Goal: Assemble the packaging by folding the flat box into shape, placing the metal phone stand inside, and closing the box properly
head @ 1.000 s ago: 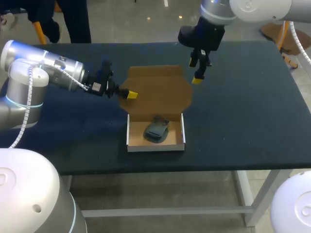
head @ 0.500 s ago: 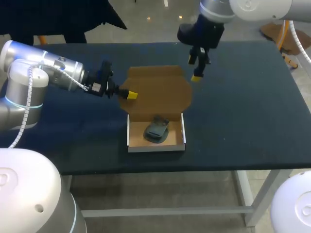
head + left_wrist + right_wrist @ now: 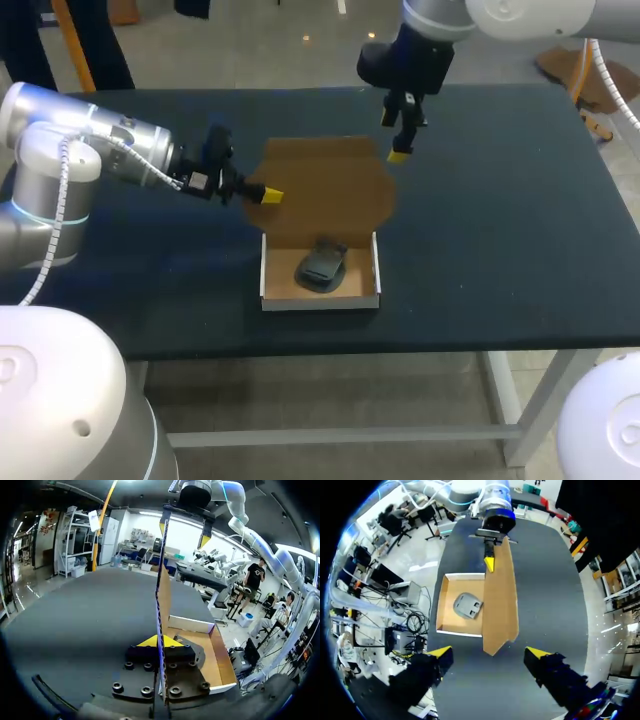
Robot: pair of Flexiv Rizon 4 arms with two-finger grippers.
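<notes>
A cardboard box (image 3: 320, 290) with white walls stands open near the table's front edge, and the dark metal phone stand (image 3: 322, 268) lies inside it. Its brown lid (image 3: 325, 190) stands up behind the tray. My left gripper (image 3: 268, 195) is shut on the lid's left edge; in the left wrist view the lid (image 3: 161, 600) runs edge-on between the yellow tips of that gripper (image 3: 160, 641). My right gripper (image 3: 398, 140) hangs open above the lid's far right corner, touching nothing. The right wrist view looks down past that gripper (image 3: 489, 653) on the lid (image 3: 500, 595), the tray (image 3: 445, 605) and the stand (image 3: 466, 605).
The dark table (image 3: 500, 230) carries nothing else in view. Open surface lies to the right of the box and to its front left. My left arm (image 3: 90, 150) stretches in low over the table's left part.
My right gripper has shifted a little to the left and farther back above the lid's top edge. The left gripper, the lid and the box have stayed put.
</notes>
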